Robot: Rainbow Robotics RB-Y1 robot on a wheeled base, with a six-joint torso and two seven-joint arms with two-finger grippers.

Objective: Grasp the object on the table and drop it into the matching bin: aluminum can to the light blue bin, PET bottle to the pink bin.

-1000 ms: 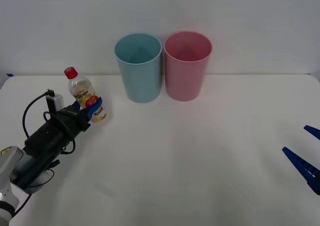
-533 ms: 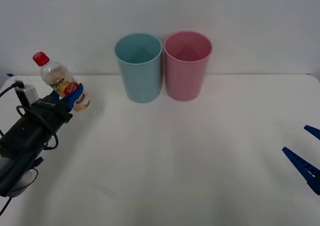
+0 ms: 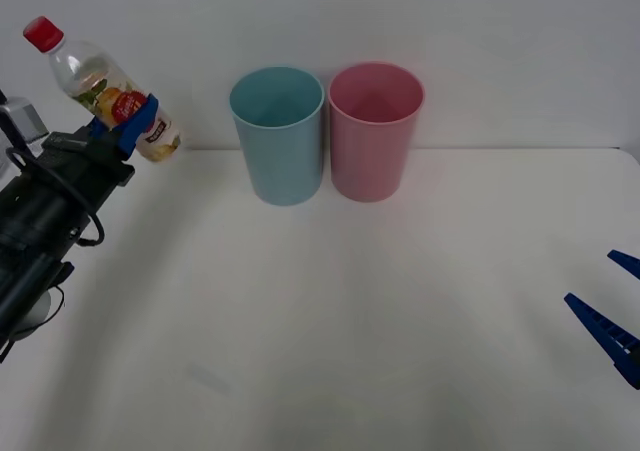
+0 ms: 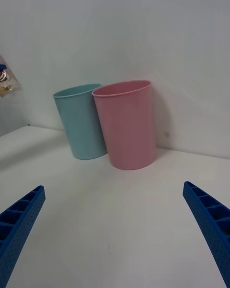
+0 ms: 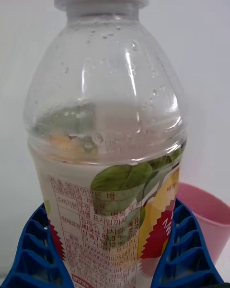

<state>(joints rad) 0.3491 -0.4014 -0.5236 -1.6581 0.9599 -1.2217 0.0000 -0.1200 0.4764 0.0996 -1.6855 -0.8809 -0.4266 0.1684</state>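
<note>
The PET bottle [image 3: 105,89], clear with a red cap and a yellow-red label, hangs tilted high above the table's far left, and my left gripper [image 3: 130,123] is shut on its labelled lower half. Up close, the left wrist view has the bottle [image 5: 108,139] between the blue fingers [image 5: 33,254]. The light blue bin [image 3: 277,134] and the pink bin [image 3: 375,129] stand side by side at the back of the white table [image 3: 380,301], well to the right of the bottle. My right gripper [image 3: 612,316] waits open well above the table at the right edge, its fingers [image 4: 19,225] spread wide.
A white wall rises just behind the two bins. From the right wrist, the light blue bin [image 4: 81,120] and the pink bin [image 4: 127,122] are upright and touching. A wide stretch of bare tabletop lies in front of the bins.
My left gripper has lifted the bottle off the table, moving it up and to the left. The right arm and both bins have stayed still.
</note>
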